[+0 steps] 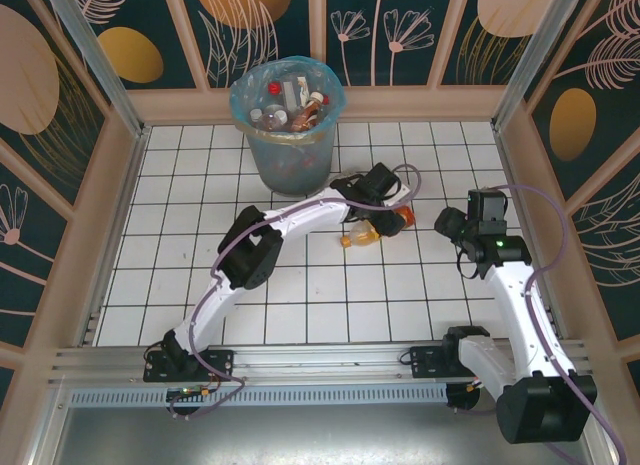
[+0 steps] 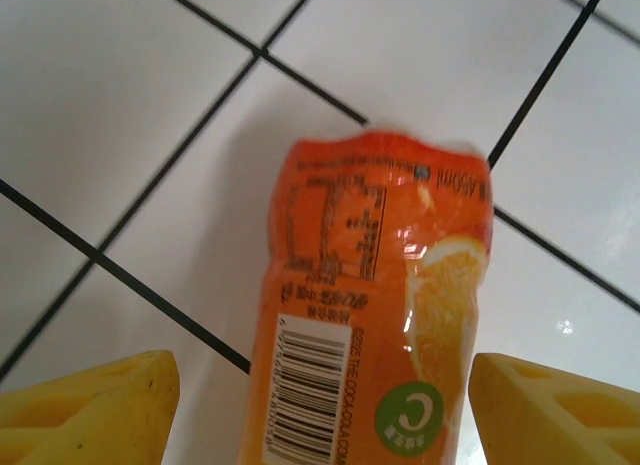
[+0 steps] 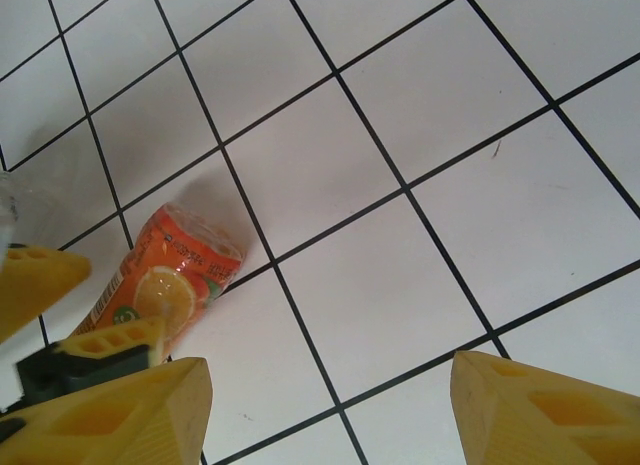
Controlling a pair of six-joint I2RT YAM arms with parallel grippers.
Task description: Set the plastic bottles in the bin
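1. Judging progress: several plastic bottles (image 1: 290, 110) already lie in the bin (image 1: 285, 160) at the bench's (image 1: 200, 265) far edge. At least one orange-labelled bottle (image 2: 370, 285) lies on the tiles, so the task looks late but unfinished.
2. Left pincer (image 2: 325, 385) straddles that bottle, jaws wide, not gripping. Right pincer (image 3: 330, 395) gapes empty nearby.
3. Bench: white tile, black grid. Surround: dark teal panels (image 1: 450, 35), gold floral print.
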